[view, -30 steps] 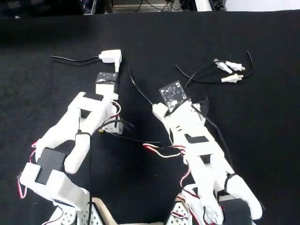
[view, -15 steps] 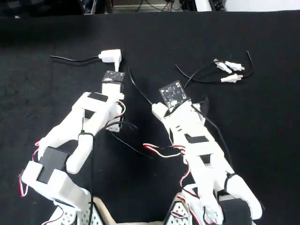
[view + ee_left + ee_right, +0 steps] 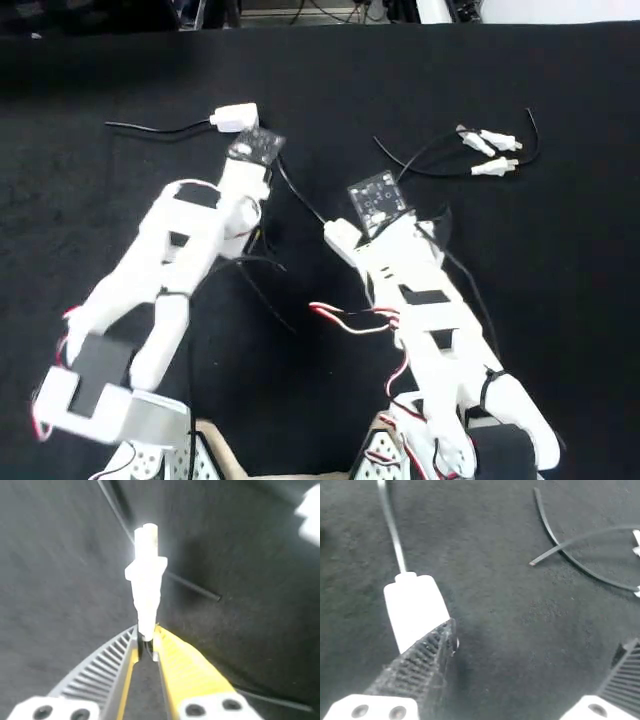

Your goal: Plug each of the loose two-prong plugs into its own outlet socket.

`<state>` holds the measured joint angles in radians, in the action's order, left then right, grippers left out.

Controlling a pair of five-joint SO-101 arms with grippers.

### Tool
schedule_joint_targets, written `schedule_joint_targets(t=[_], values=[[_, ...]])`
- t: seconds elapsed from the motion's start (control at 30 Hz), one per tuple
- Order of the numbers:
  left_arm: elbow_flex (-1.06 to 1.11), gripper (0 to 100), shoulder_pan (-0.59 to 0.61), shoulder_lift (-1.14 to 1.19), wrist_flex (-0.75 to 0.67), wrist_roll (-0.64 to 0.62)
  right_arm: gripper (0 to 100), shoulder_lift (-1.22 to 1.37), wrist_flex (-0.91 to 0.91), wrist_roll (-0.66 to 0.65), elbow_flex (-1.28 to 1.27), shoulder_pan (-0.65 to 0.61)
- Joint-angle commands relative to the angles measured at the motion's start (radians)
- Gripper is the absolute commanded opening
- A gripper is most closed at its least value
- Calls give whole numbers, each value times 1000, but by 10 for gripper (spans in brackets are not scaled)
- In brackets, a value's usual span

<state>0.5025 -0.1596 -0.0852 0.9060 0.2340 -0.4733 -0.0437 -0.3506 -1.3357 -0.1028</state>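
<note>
Well — plug [image 3: 146, 580] — white, slim, stepped.

Black cloth-covered table [image 3: 570, 290]

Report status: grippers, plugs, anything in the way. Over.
Left gripper shut on a plug, close to an outlet socket. Right gripper open beside a second socket. Three plugs loose. Cable runs between arms.
</note>
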Motion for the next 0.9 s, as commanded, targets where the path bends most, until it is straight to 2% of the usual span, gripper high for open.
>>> schedule_joint_targets(t=[0.0,0.2,0.4,0.6,0.63,0.77,0.87], values=[[2,27,1,-256,-21,20,466,-38,44,9,45,31],[191,27,-102,-649,-23,34,466,-39,49,43,54,80],[516,27,-209,-1138,-25,221,466,-39,49,106,76,91],[901,27,-229,-1740,-129,301,466,-39,43,106,79,91],[944,27,-231,-1774,-152,304,466,-39,43,107,79,91],[969,27,-231,-1626,-222,324,466,-39,41,109,96,80],[1009,27,-231,-1590,-279,328,446,-39,40,189,136,69]])
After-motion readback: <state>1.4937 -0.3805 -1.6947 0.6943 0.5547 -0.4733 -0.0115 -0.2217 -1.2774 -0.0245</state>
